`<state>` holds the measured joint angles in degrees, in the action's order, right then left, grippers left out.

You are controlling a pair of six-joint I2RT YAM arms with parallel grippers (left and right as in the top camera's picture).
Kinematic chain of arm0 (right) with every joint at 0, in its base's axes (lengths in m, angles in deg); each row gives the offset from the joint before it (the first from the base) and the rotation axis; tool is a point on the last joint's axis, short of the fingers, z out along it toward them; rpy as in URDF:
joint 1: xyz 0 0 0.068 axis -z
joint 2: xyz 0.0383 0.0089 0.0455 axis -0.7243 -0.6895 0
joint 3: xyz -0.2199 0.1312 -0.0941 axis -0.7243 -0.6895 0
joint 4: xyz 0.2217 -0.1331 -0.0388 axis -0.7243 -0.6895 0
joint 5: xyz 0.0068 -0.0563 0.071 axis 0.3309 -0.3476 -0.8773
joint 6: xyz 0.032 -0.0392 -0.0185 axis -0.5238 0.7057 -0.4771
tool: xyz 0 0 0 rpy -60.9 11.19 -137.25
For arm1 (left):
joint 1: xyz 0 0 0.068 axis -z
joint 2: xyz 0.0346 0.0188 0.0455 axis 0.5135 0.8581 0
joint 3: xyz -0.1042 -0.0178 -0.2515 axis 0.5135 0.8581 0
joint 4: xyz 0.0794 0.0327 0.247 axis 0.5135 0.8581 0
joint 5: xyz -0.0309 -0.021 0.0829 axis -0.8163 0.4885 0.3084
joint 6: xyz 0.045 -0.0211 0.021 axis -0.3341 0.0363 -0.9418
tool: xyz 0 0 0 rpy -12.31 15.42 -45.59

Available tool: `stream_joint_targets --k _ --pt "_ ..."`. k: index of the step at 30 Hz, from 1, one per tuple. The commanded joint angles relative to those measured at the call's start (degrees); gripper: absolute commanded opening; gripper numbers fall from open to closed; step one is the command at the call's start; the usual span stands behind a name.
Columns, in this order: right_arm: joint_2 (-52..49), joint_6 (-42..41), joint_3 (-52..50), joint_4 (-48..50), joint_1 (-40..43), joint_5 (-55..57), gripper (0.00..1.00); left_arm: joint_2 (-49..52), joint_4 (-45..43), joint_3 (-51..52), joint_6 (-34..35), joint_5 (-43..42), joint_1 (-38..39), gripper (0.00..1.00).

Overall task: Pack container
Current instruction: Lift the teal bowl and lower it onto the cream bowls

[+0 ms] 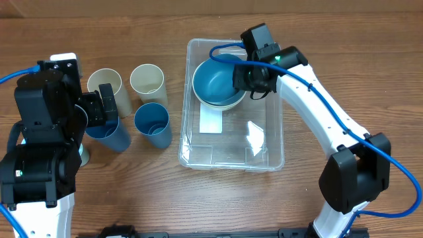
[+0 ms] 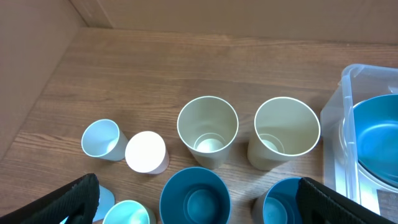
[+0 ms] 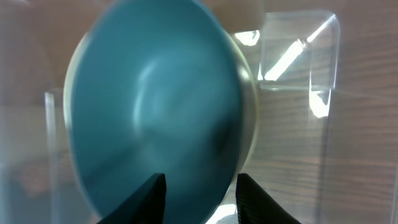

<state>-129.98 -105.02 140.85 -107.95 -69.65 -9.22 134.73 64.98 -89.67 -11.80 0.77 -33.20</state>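
The container [image 1: 264, 142] is a large clear bin at the table's middle with a white label [image 1: 211, 122] on its bottom. A blue bowl [image 1: 215, 80] sits nested in a cream bowl [image 1: 231, 103] in its far left corner. My right gripper [image 1: 246, 82] is open inside the container; in the right wrist view its fingers [image 3: 202, 199] straddle the right rim of the blue bowl [image 3: 149, 106]. My left gripper [image 2: 199, 208] is wide open above a blue cup [image 2: 194, 196], which also shows in the overhead view [image 1: 109, 132].
Left of the container stand two cream cups [image 1: 106, 82] [image 1: 147, 79] and a second blue cup [image 1: 153, 123]. The left wrist view also shows small pale cups [image 2: 99, 138] [image 2: 146, 151] [image 2: 127, 214] further left. The container's right half holds nothing.
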Motion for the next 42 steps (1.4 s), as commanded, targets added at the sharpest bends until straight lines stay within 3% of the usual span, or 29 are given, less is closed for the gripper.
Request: stream_joint_targets --k 1,6,7,8,10,12,18,23,36,42 --pt "5.44 2.34 8.48 -2.84 0.24 0.04 0.46 0.20 -0.24 -0.81 -1.25 0.33 -0.31 1.00" --pt "11.13 2.36 15.21 -8.79 2.56 2.86 0.56 0.20 -0.24 -0.81 -1.25 0.33 -0.31 1.00" --pt "11.98 2.34 15.21 -9.38 2.86 2.62 0.52 0.20 -0.24 -0.81 -1.25 0.33 -0.31 1.00" --pt "12.31 2.34 15.21 -10.19 3.04 2.01 0.44 0.20 -0.24 -0.81 -1.25 0.33 -0.31 1.00" --pt "11.63 2.32 14.16 -11.47 2.91 0.39 0.15 0.20 -0.24 -0.81 -1.25 0.33 -0.31 1.00" --pt "10.23 2.32 11.78 -11.02 2.62 0.48 0.04 0.20 -0.24 -0.81 -1.25 0.33 -0.31 1.00" --pt "1.64 1.92 1.11 -5.75 2.75 -1.09 0.04 0.20 -0.24 -0.81 -1.25 0.33 -0.31 1.00" --pt "-1.40 1.99 0.04 -3.82 2.69 -1.57 0.04 0.20 -0.24 -0.81 -1.25 0.33 -0.31 1.00" --pt "8.55 5.20 0.22 0.09 0.79 -5.60 0.04 0.20 -0.24 -0.81 -1.25 0.33 -0.31 1.00" --pt "6.69 5.40 0.13 -1.33 -0.37 -5.38 0.04 0.20 -0.24 -0.81 -1.25 0.33 -0.31 1.00"
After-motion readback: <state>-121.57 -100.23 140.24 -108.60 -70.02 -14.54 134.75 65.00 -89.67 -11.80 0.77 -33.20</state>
